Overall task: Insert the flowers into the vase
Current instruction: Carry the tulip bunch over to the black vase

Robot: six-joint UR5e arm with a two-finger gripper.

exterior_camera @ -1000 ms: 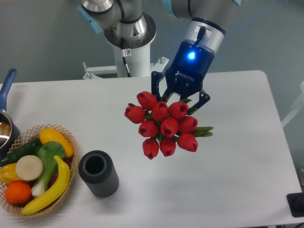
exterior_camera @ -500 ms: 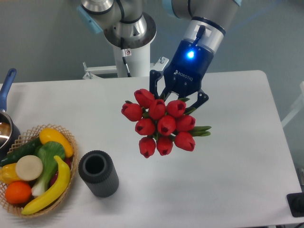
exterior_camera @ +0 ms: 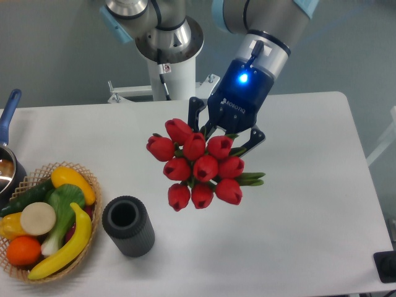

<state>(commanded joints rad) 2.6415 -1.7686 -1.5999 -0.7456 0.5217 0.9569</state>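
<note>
The gripper (exterior_camera: 224, 131), a dark blue glossy body with black fingers and a lit blue indicator, hangs at the upper centre of the frame, its fingers closed in on the stems of the flowers (exterior_camera: 197, 166); the actual contact point is masked by the buds, so the grip is inferred from the bunch being carried clear of the surface. The flowers form a tight cluster of glossy red closed buds, smooth and plastic-looking, with green leaf tips projecting to the right of the cluster. The bunch sits at the centre of the frame, above the table (exterior_camera: 309, 204), a matte white slab with rounded corners. The vase (exterior_camera: 128, 226) stands upright at lower left of centre, a short dark grey cylinder with vertically ribbed sides and a round open mouth showing a dark interior; it is below and left of the bunch, apart from it. Just left of the vase is a woven wicker basket (exterior_camera: 90, 183), shallow and round, filled with smooth toy produce: a yellow banana (exterior_camera: 65, 245), an orange (exterior_camera: 24, 250), a green cucumber (exterior_camera: 29, 196) and other pieces. At the far left edge a metal pan (exterior_camera: 7, 167) with a blue handle is partly cut off.
</note>
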